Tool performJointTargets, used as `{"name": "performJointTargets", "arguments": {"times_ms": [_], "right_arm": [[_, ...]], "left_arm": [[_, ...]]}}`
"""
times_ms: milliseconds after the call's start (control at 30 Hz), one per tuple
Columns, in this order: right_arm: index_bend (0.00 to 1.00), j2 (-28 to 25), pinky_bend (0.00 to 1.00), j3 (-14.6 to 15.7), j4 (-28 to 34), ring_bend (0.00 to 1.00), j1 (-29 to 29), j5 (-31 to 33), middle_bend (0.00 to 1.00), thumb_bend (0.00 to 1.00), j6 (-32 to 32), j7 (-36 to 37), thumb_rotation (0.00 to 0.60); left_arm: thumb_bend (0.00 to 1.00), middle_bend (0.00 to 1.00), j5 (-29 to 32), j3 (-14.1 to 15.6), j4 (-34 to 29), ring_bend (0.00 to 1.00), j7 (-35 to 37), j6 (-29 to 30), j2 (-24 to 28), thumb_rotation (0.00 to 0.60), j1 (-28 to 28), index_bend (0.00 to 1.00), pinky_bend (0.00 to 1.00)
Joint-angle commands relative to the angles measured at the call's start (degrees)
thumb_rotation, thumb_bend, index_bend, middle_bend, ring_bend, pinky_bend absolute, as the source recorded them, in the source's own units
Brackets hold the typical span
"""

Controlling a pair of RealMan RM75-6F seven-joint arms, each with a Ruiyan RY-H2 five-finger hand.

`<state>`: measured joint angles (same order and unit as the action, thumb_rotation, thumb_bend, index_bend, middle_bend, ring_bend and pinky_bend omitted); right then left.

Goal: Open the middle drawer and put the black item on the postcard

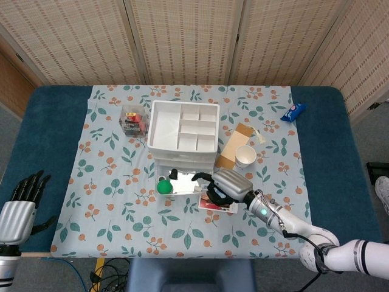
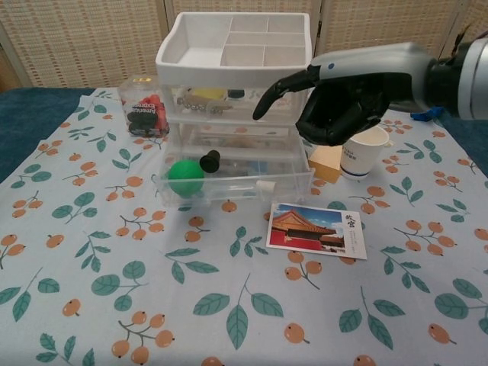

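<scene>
Robot hand on the right (image 2: 339,103) is seen raised above the pulled-out clear plastic drawer (image 2: 236,185) of the white plastic drawer unit (image 2: 232,46); one finger is extended toward the unit, the rest are curled in, and nothing is grasped. The robot hand on the left (image 1: 21,210) is seen held above the tabletop (image 1: 36,134) edge, released, fingers apart. The opening step is judged done; the reach for the small black knob-shaped item (image 2: 209,161) is in hand. That item lies inside the drawer, just beside a green ball (image 2: 185,177). A descent into the drawer and a pinch on it are called for next, then a carry to the printed postcard (image 2: 316,230), which lies before the drawer. Some black characters on the postcard are too small to be read. "American Express" is read, partly, on a clear box (image 2: 143,108).
</scene>
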<state>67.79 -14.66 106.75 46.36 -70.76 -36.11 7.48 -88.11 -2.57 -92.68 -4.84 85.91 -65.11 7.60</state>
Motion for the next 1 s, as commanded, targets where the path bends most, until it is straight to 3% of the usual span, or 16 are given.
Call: {"name": "performJointTargets", "arguments": {"times_ms": [33, 400, 533, 667, 1000], "right_arm": [[0.2, 2.46, 0.98, 0.62, -3.03, 0.91, 5.91, 5.51, 0.82, 0.6, 0.55, -10.74, 0.6], [0.2, 11.02, 1.0, 4.3, -8.98, 1.0, 14.04, 13.67, 0.94, 0.54, -6.73, -33.7, 0.6], [0.2, 13.72, 1.0, 5.35, -11.2, 1.0, 16.37, 14.78, 0.96, 0.45, -9.07, -40.29, 0.6], [0.22, 15.8, 1.0, 6.06, -12.99, 1.0, 17.62, 15.1, 0.97, 0.29, -10.75, -44.16, 0.6], [0.24, 19.53, 1.0, 7.44, -17.52, 1.0, 20.02, 15.21, 0.98, 0.25, -11.47, -49.13, 0.6]], "left_arm": [[0.15, 0.0, -0.16, 0.02, -0.02, 0.0, 0.14, 0.22, 0.07, 0.6, -0.1, 0.05, 0.09], [0.15, 0.0, -0.43, 0.22, 0.56, 0.0, 1.38, 1.17, 0.71, 0.6, -0.83, 0.05, 0.09], [0.15, 0.0, -0.58, 0.3, 0.78, 0.0, 1.89, 1.56, 0.73, 0.6, -1.11, 0.05, 0.09], [0.15, 0.0, -0.65, 0.35, 0.91, 0.0, 2.21, 1.81, 0.85, 0.6, -1.32, 0.05, 0.09], [0.15, 0.0, -0.55, 0.35, 1.07, 0.0, 2.7, 2.13, 1.15, 0.6, -1.73, 0.05, 0.09]]}}
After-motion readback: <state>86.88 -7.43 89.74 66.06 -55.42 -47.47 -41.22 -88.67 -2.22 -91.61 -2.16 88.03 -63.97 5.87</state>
